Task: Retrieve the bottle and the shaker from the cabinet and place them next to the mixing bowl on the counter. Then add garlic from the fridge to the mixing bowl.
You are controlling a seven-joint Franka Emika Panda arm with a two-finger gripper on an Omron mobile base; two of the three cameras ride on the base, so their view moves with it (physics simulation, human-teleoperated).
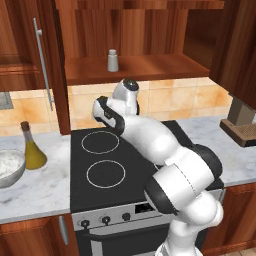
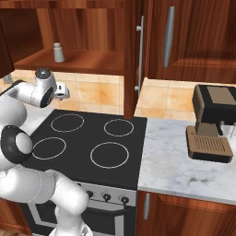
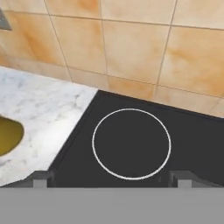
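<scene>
A: Any writing or brand marks?
B: None legible on any item.

A: Containers and contents?
B: Mixing bowl, round grey metal, whitish speckled inside, on the marbled counter left of the stovetop. Bottle, olive-yellow cone body, thin dark neck, brown stopper, upright just beside the bowl on its right; contents cannot be told. Shaker, small pale grey cylinder with rounded cap, alone on the open cabinet shelf of reddish-brown wood, above the stovetop.

A: Other surfaces?
B: Black glass stovetop with white ring marks; orange-cream tiled backsplash; brown coffee machine on the right-hand counter.

A: Gripper?
B: Gripper spread wide, nothing between its fingertips, hanging over a rear burner ring below the shelf.
</scene>
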